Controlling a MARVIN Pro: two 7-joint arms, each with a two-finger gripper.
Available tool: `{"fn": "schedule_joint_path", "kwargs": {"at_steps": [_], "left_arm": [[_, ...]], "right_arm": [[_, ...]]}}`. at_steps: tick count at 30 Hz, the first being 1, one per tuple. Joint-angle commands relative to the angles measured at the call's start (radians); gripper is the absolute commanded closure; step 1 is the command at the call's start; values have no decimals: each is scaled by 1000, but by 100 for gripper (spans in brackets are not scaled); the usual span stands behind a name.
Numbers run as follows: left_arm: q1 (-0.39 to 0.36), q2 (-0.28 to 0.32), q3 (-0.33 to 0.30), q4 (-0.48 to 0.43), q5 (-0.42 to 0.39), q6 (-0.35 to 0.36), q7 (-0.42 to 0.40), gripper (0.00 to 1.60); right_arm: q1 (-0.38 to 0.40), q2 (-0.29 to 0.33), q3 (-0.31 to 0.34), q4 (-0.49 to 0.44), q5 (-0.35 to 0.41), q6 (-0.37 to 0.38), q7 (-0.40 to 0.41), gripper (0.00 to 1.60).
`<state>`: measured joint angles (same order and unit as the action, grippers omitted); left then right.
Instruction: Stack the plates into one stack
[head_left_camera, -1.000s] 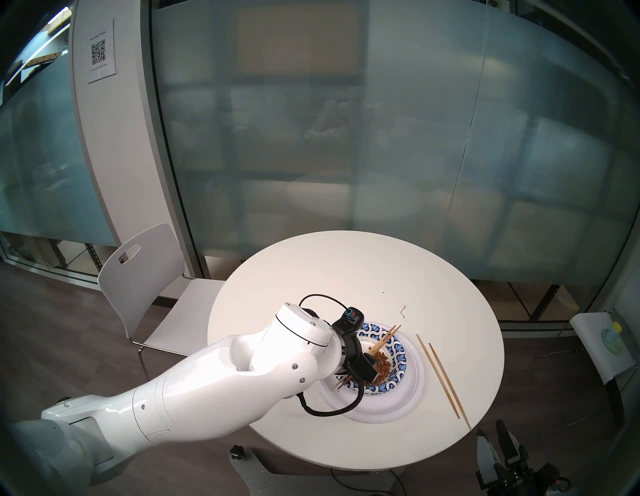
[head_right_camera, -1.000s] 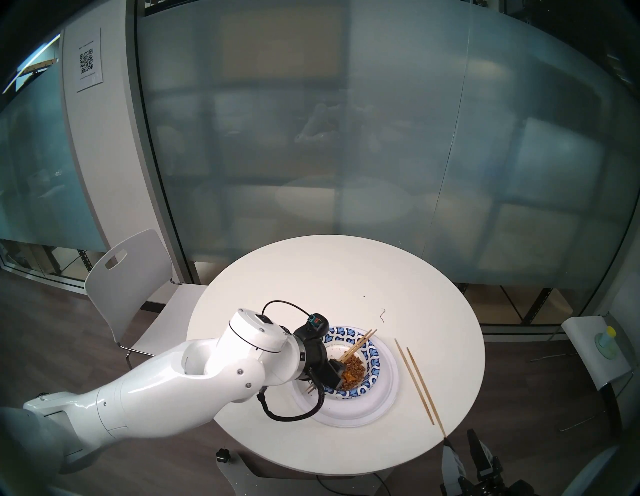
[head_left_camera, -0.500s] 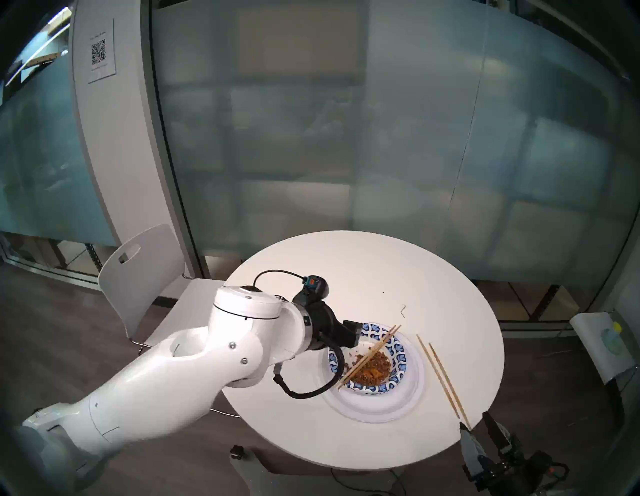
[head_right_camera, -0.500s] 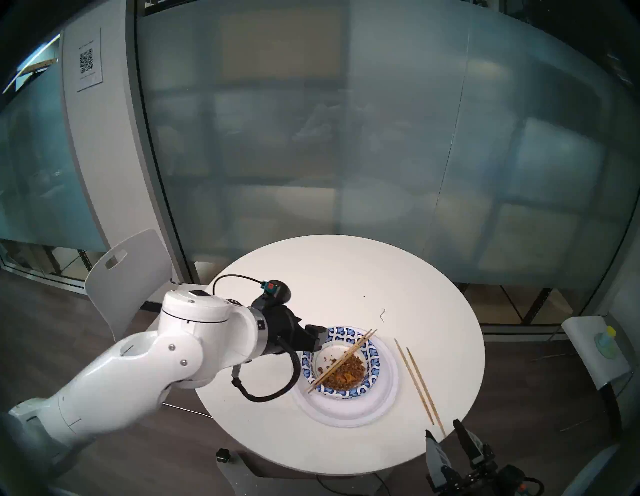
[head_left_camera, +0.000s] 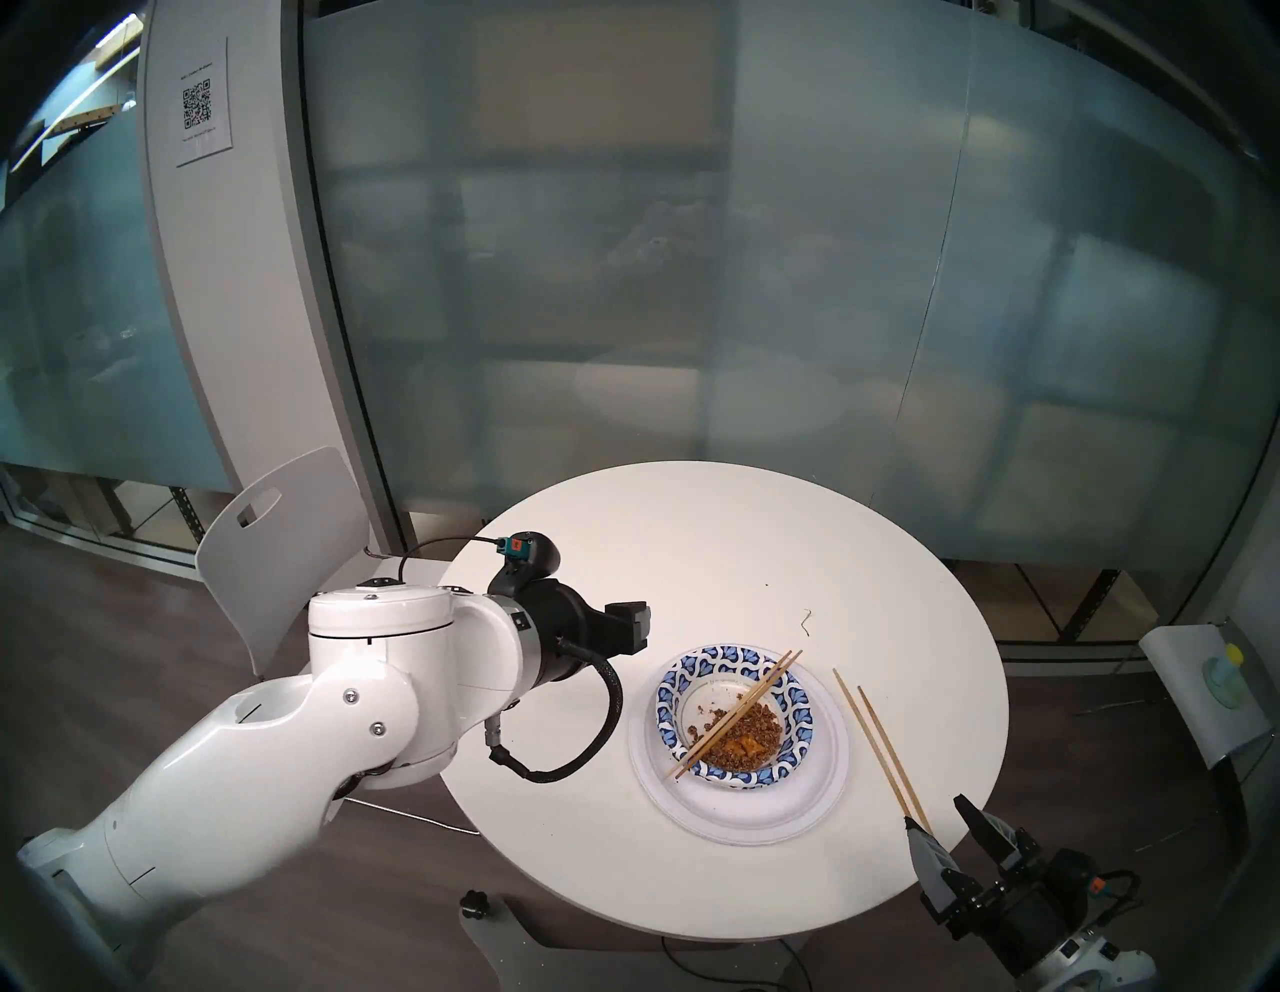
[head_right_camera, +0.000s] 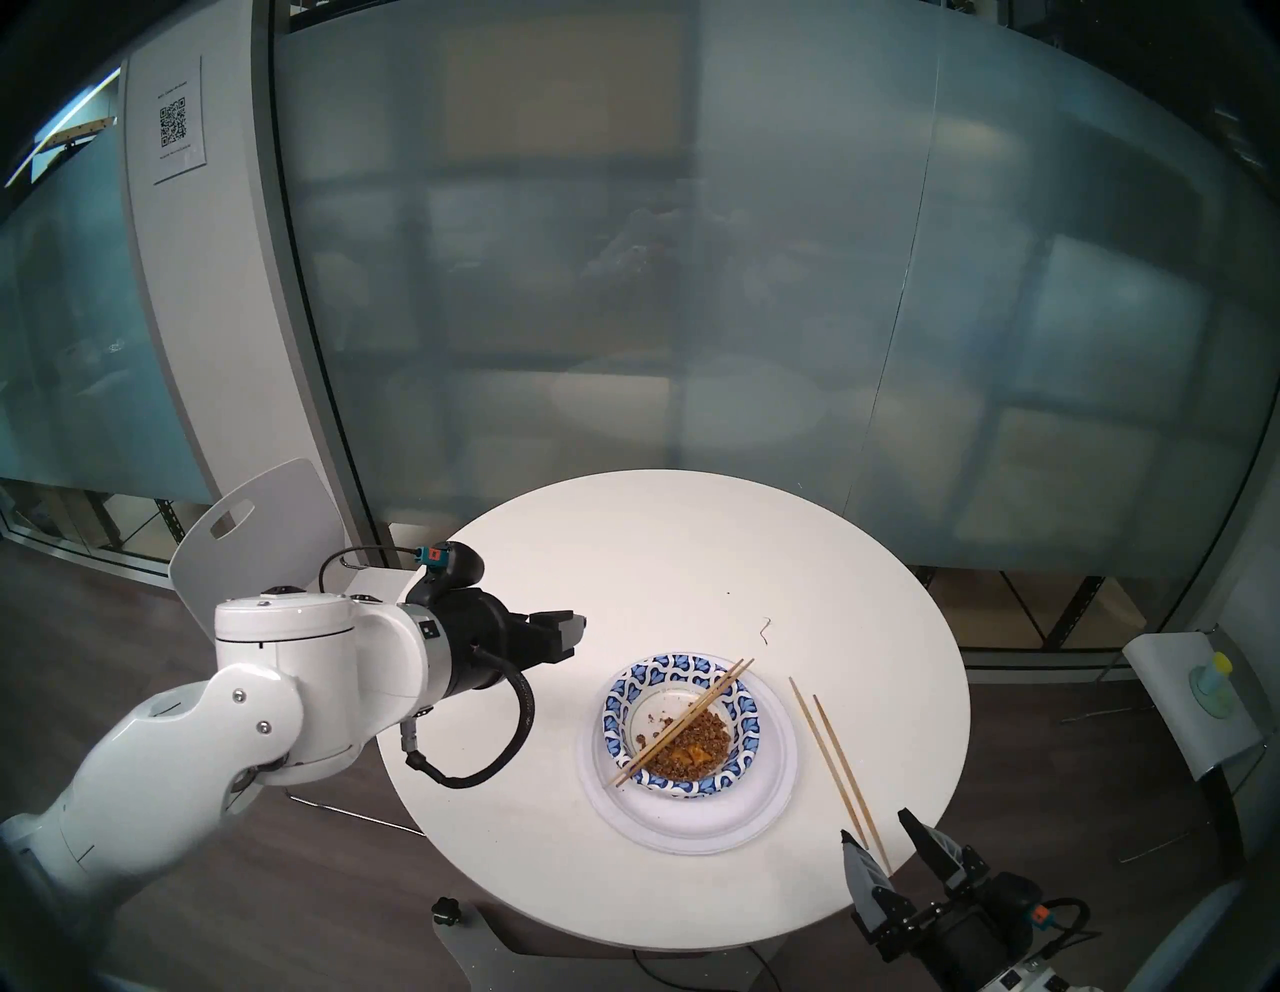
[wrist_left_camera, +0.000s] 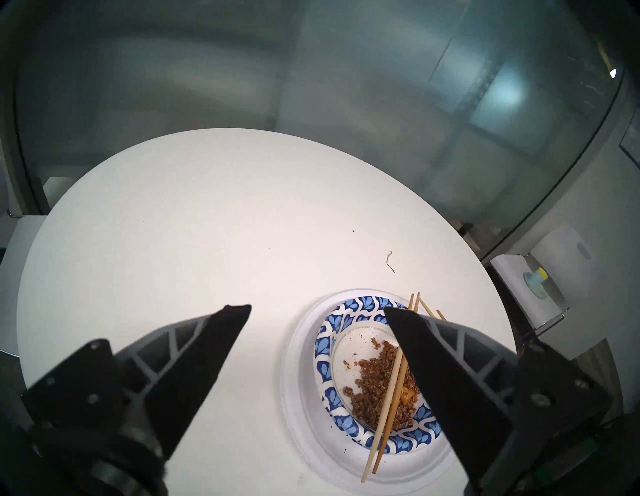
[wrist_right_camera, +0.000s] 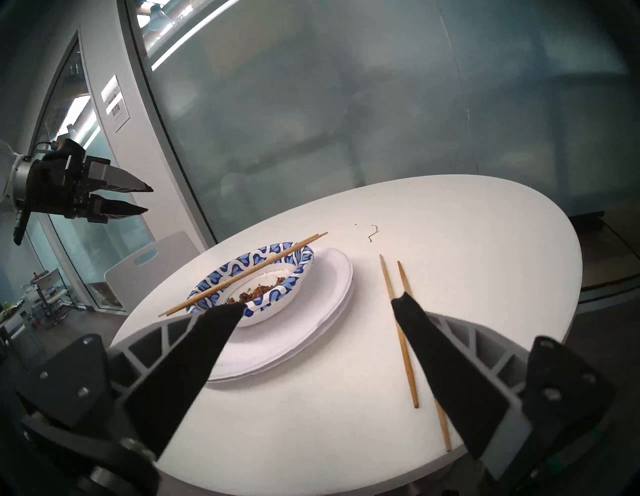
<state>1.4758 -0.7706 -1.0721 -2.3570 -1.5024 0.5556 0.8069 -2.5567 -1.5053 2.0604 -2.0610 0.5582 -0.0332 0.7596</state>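
My left claw (wrist_right_camera: 147, 199) hangs in the air above the left part of the worktop (head_left_camera: 727, 540), its jaws apart and holding nothing, pointing toward the stack (head_left_camera: 740, 745) from well to its left. My right claw (head_left_camera: 936, 810) sits low at the near right edge of the worktop, jaws spread wide and empty, with the near tips of a loose pair of chopsticks (head_left_camera: 874, 745) just in front of it; I cannot tell whether a finger touches them.

The stack lies about the middle of the worktop, slightly toward the near side: white plates (wrist_right_camera: 311, 332) at the bottom, their rims slightly offset, and a blue-patterned plate (head_left_camera: 734, 658) sitting on top. I cannot tell how many dishes are in the pile. The top one holds brown food scraps (wrist_left_camera: 374, 388), and a second pair of chopsticks (head_right_camera: 682, 720) rests slanted across its rim. The loose pair lies flat on the worktop just right of the stack, not touching it. A small dark squiggle of debris (head_left_camera: 805, 621) sits farther back.
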Motion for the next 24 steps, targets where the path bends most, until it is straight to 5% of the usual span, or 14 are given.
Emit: {"fn": "schedule_joint_path", "kwargs": {"at_steps": [1,13,24], "left_arm": [[69,33,-46,-45,-6,-60,-13,5],[150,98,-122,-45,-12,-121,-45,0],[254,150,-193,-64,3,-193,-120,0]], "right_arm": [[116,116,0,2,-38,123,-62,0],[258,262,-57,60,-116,352,-143,0],[350,303,-144,114,-199,425,-197,0]]}}
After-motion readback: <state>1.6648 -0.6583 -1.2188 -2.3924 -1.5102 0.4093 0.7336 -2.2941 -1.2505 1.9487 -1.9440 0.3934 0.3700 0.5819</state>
